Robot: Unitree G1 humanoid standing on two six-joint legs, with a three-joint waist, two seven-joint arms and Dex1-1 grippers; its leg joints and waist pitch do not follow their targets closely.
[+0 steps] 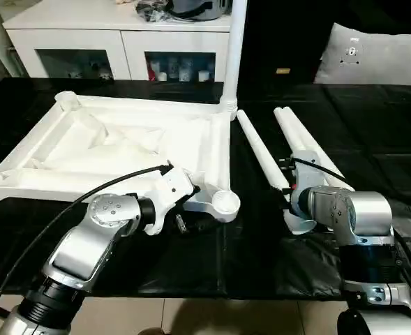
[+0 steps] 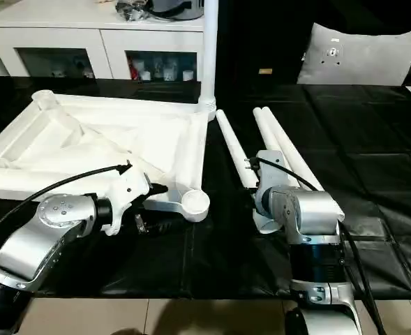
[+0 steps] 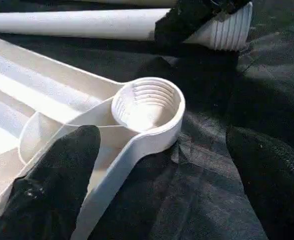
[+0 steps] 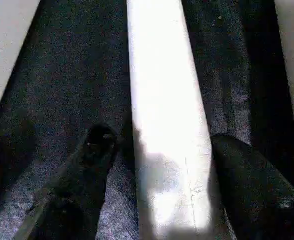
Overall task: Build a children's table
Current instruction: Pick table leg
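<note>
Your table top point(image 1: 121, 150) lies upside down on the left half of the black-covered desk point(image 1: 372, 132), ribbed underside facing up, with round sockets at its corners. One leg point(image 1: 232, 52) already stands upright in the far right corner socket. The near right corner socket point(image 3: 147, 106) is empty, and you can see the threads inside it in the left wrist view.

Just right of the top, three loose legs lie on the desk, running from near to far. The slimmer-looking one point(image 1: 261, 155) lies closest to the top's edge; the other two point(image 1: 304, 143) lie side by side beyond it, touching or nearly so.

Your left pincer point(image 1: 184, 220) sits at the near right corner of the top with its fingers spread wide. One finger point(image 3: 62, 185) rests over the corner's white rim, the other point(image 3: 271, 185) is out over the black cloth, and nothing is gripped between them.

Your right pincer point(image 4: 161, 200) is low over the thick near end of a loose leg point(image 4: 164, 125). Its two fingers straddle that leg, one on each side, partly open. The right-hand finger lies close against it, while a small gap shows on the other side, so you cannot tell that the grip has closed.

Behind the desk stand a white cabinet point(image 1: 121, 42) and a grey cushion point(image 1: 372, 59).
</note>
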